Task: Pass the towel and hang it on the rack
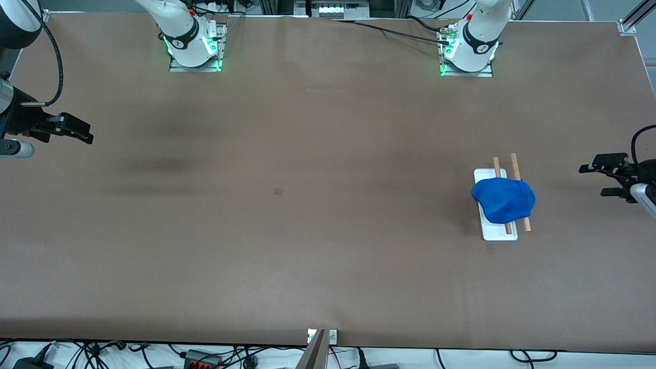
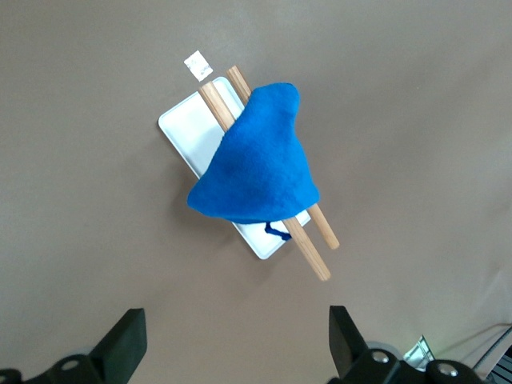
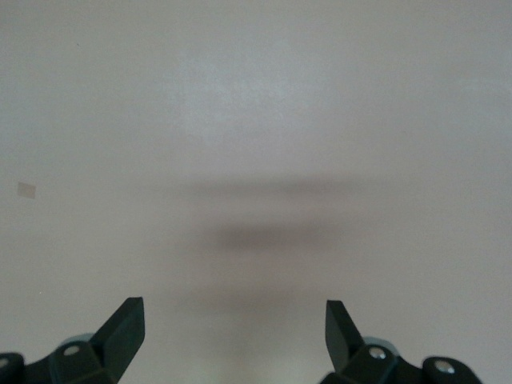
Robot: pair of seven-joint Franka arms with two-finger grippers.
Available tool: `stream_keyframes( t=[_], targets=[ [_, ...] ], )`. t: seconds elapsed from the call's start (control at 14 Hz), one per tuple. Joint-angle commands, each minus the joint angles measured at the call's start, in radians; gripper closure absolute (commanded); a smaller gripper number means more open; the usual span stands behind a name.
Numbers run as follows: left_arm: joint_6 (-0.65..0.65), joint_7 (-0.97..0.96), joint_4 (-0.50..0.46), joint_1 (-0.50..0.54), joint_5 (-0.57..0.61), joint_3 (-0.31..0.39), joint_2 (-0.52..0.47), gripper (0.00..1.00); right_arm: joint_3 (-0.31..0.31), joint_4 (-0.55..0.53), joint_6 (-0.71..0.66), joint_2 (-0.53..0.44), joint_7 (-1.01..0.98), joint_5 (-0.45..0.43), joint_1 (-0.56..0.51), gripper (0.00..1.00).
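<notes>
Now, from the front camera, the towel [image 1: 504, 200] is seen draped over the two wooden rods of the rack [image 1: 498, 234], which stands toward the left arm's end of the table [image 1: 307, 230]; rod ends poke out at twelve o'clock and six o'clock of the blue cloth. At three o'clock of the rack, well apart from it, the left gripper [image 1: 600, 180] is held over the table's edge, fingers spread wide, nothing between them. Over at the right arm's end, the right gripper [image 1: 77, 132] is parked above bare table, jaws likewise wide and empty; that arm is waiting.

On to the left wrist view: the towel [image 2: 260, 164] is shown bunched across both rods, the white base of the rack [image 2: 186, 132] peeking out beside it, a loose thread dangling at the cloth's six o'clock. The left gripper [image 2: 238, 340] is seen with its two dark fingertips [image 2: 128, 340] far apart, clear of the rack.

Finally, the right wrist view: only plain table is caught, and the right gripper [image 3: 234, 332] is shown fully parted, holding nothing.
</notes>
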Motion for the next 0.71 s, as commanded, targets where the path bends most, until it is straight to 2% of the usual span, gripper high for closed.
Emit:
stream_keyframes(
  t=[0.0,0.36,0.5,0.64],
  targets=[
    [-0.029,-0.079,-0.004,-0.018,0.037,-0.011,-0.033,0.0,0.007,-0.018,0.005,-0.022,0.0,0.002,-0.002,0.0],
    [-0.052,-0.148,-0.001,-0.112,0.052,-0.009,-0.069,0.0,0.007,-0.096,0.082,-0.066,0.0,0.004,-0.005,0.0],
    [-0.105,-0.212,0.076,-0.143,0.057,-0.009,-0.068,0.0,0.007,-0.153,0.125,-0.1,0.0,0.004,-0.005,0.0],
    [-0.12,-0.229,0.091,-0.155,0.057,-0.008,-0.065,0.0,0.004,-0.153,0.131,-0.1,0.001,0.01,-0.008,0.0]
  ],
)
